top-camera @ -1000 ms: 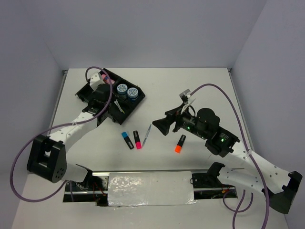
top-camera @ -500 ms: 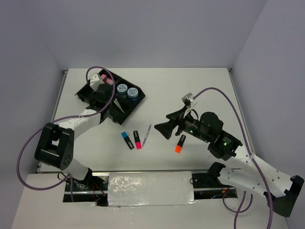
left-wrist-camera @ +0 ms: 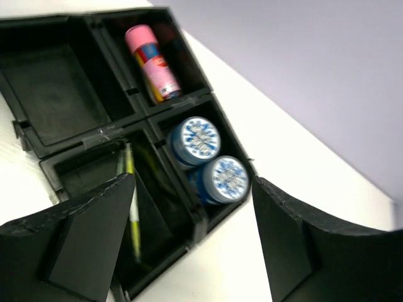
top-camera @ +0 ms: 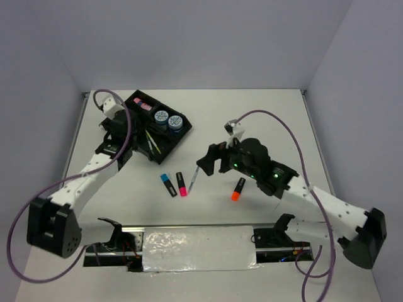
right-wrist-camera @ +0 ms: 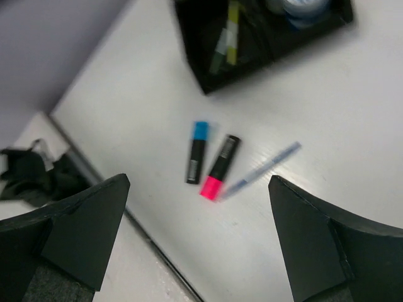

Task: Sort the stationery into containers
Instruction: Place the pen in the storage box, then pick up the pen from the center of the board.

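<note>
The black four-compartment tray [top-camera: 165, 146] lies at the far left. It holds a pink-capped tube [left-wrist-camera: 153, 63], two blue tubs [left-wrist-camera: 196, 139] [left-wrist-camera: 225, 178] and thin yellow-green pens [left-wrist-camera: 131, 201]. My left gripper [top-camera: 121, 134] is open and empty, at the tray's near-left side. On the table lie a blue highlighter [top-camera: 168, 184], a pink highlighter [top-camera: 182, 184], a thin pen [top-camera: 191, 184] and an orange highlighter [top-camera: 238, 189]. My right gripper [top-camera: 205, 162] hangs open and empty high above the pen's far end. In the right wrist view the pen [right-wrist-camera: 264, 168] lies between the spread fingers.
One tray compartment [left-wrist-camera: 50, 82] is bare. A foil-covered strip [top-camera: 198, 248] and cables run along the table's near edge. Purple cables loop off both arms. Walls close in the table on the left, back and right.
My left gripper has opened and risen a little, leaving the pens lying in their compartment. My right gripper has come down a little above the loose pen.
</note>
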`<state>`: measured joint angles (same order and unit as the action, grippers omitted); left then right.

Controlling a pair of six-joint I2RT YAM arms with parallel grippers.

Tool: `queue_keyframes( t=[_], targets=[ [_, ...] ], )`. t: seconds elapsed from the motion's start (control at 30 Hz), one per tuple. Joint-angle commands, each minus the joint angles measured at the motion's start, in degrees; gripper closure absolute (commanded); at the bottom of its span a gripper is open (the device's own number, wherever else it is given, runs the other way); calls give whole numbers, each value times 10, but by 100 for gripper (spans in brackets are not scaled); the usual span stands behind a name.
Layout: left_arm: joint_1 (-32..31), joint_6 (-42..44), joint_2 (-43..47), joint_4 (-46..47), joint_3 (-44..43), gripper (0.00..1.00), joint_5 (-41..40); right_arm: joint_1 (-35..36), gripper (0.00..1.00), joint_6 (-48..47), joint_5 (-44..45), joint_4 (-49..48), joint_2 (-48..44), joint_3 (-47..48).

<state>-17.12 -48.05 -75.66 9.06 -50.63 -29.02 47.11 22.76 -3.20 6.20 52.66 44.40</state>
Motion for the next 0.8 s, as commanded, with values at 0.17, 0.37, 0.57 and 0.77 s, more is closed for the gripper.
queue_keyframes(
  t=[0.17, 0.37, 0.57, 0.77],
  targets=[
    [-11, 38, 167, -293, -58, 12, 119, 4, 23, 215, 228, 176, 265, 145],
    [-12, 160, 225, -415, -48, 12, 192, 41, 41, 294, 278, 193, 385, 190],
    [-12, 202, 246, -428, -4, 11, 208, 59, 45, 334, 281, 209, 463, 243],
    [-12, 205, 252, -428, -1, 11, 212, 73, 49, 355, 290, 239, 510, 278]
  ],
)
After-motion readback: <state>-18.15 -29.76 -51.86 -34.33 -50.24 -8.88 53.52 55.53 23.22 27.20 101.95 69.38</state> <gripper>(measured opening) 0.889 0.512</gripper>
